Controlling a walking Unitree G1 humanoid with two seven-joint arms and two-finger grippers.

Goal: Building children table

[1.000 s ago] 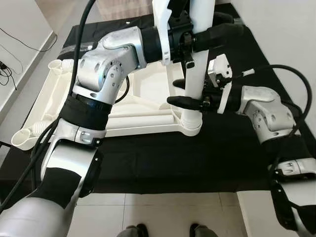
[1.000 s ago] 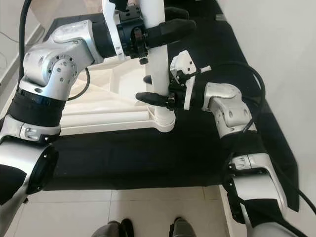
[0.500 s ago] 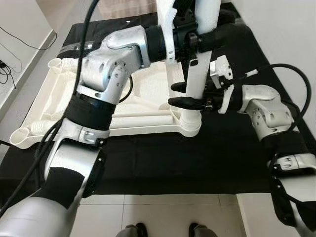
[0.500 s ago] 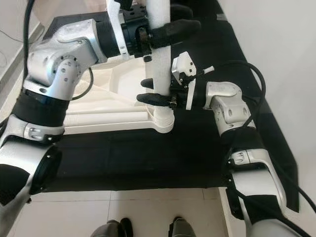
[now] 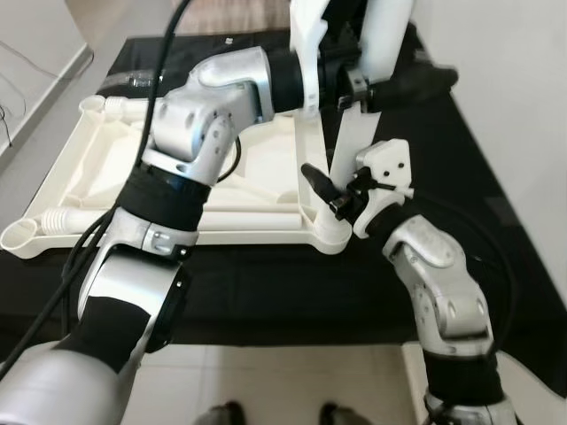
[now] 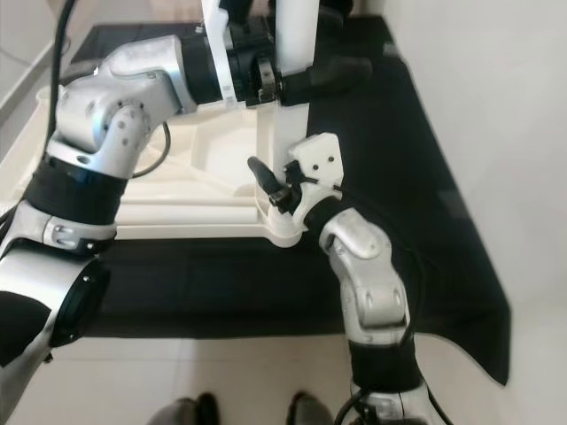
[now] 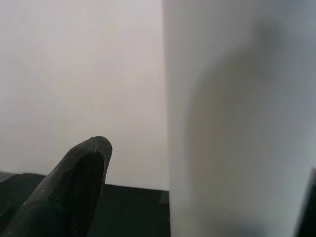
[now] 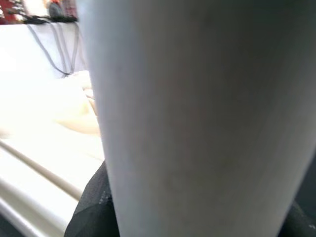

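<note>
A white children's table top (image 5: 177, 235) lies upside down on a black cloth. A white table leg (image 5: 383, 44) stands upright in the socket (image 5: 332, 232) at the top's near right corner. My left gripper (image 5: 400, 80) is high on the leg, open around it, with one black finger (image 6: 338, 71) reaching past the leg's right side. Low on the same leg, just above the socket, is my right gripper (image 5: 335, 184), shut on it. In the right wrist view the leg (image 8: 197, 113) sits between both fingers (image 8: 94, 210).
Another white leg (image 5: 257, 202) lies inside the overturned top. Open corner sockets (image 5: 22, 237) sit at its left end. The black cloth (image 5: 266, 292) covers a table out to a white wall on the right. A person's shoes (image 5: 226, 414) stand on the tiles near me.
My right arm has swung its elbow down and towards me, and its gripper now sits lower on the leg. The left gripper stays high up. The camera has shifted.
</note>
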